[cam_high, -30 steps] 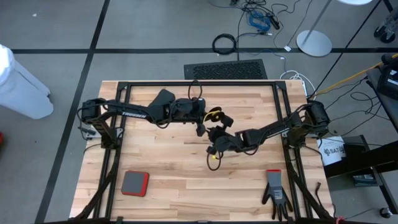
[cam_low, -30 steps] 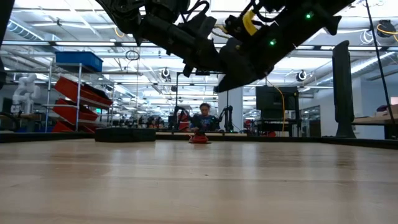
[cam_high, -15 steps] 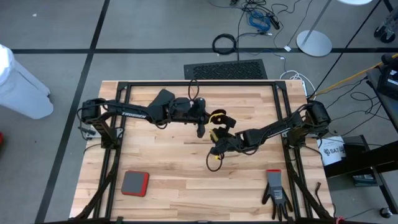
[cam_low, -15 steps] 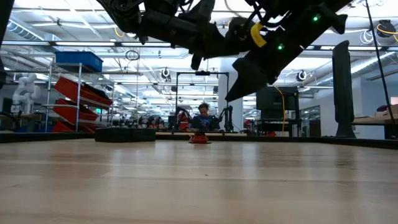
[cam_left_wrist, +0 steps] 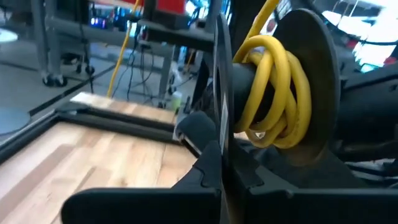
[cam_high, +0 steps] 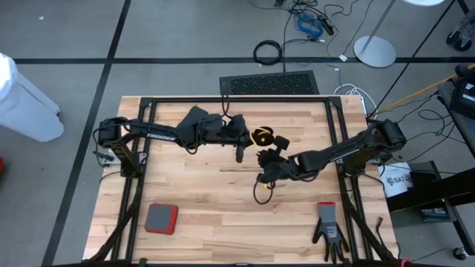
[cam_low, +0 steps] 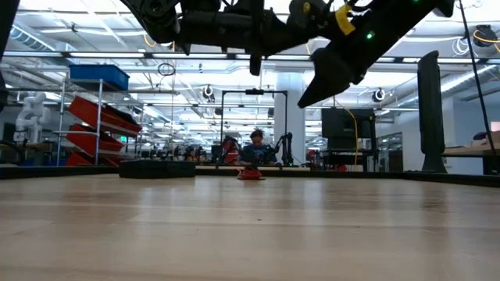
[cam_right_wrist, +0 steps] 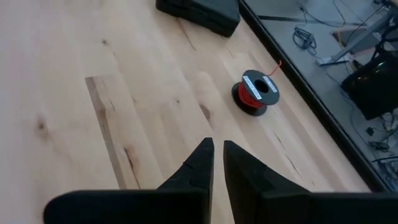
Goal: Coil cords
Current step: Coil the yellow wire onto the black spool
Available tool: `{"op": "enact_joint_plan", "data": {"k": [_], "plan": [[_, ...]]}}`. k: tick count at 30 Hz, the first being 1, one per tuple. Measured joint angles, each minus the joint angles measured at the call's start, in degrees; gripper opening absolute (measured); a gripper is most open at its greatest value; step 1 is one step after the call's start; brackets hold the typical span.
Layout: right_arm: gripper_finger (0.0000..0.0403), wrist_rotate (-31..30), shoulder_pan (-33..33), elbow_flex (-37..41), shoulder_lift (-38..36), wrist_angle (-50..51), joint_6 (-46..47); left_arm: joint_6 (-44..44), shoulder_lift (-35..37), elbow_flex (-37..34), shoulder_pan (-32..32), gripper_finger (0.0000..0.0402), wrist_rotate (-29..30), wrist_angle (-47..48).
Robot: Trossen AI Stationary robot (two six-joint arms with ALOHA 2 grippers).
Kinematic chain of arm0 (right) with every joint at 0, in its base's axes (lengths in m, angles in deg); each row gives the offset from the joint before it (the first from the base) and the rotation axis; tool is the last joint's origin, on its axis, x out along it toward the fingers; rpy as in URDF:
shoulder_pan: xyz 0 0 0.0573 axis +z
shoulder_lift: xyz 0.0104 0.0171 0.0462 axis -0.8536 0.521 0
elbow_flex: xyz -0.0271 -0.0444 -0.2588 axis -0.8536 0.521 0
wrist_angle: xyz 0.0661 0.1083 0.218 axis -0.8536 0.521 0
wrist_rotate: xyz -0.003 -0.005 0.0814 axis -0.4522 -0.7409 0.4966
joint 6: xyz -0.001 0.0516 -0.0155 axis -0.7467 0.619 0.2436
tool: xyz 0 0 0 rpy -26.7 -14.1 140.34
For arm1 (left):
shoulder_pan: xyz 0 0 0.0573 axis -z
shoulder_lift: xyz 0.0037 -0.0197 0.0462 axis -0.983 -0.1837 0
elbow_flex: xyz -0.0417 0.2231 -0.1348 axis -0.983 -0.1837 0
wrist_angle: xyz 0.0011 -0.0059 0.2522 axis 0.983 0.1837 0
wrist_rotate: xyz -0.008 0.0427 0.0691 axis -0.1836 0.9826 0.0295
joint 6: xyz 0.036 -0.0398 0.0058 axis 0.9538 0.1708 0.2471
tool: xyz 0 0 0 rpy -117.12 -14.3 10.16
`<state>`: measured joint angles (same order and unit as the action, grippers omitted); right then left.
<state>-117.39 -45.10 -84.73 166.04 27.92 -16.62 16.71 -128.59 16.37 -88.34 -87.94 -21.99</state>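
Left gripper (cam_left_wrist: 221, 180) pinched on the thin rim of a black reel (cam_high: 261, 136), held in the air above the table's (cam_high: 193, 193) far middle, yellow cord (cam_left_wrist: 273, 87) wound round its hub. Right gripper (cam_right_wrist: 217, 163) just right of it and nearer, fingers almost together, nothing visibly held in its wrist view; a cord loop (cam_high: 260, 194) hanging below. Farther off, a red-wire spool (cam_right_wrist: 255, 93) lying on the wood. Probably light, springy, slippery cord, prone to unwinding; best gripped close to the hub.
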Motion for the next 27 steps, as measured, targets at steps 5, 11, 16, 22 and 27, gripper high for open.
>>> {"op": "enact_joint_plan", "data": {"k": [5,11,16,22,27], "plan": [[0.0022,-0.3,2.0,0.0,-1.8,2.8,1.0,0.4,0.0,0.0,-0.1,0.0000,-0.7,-1.6],[0.0022,-5.8,6.7,0.0,-4.7,5.4,2.4,0.9,0.0,0.0,0.0,0.0000,-1.2,-3.8],[0.0022,-11.6,12.5,0.0,-8.9,3.7,-0.5,2.0,0.0,-0.1,0.0,0.0000,-1.2,-5.4],[0.0022,-18.4,19.6,0.0,-11.6,-10.0,-13.2,4.0,0.0,-0.1,0.0,0.0000,0.8,-6.7],[0.0022,-21.5,22.9,0.0,-8.6,-34.9,-41.6,5.6,0.0,-0.1,0.0,0.0000,2.4,-7.6]]}}
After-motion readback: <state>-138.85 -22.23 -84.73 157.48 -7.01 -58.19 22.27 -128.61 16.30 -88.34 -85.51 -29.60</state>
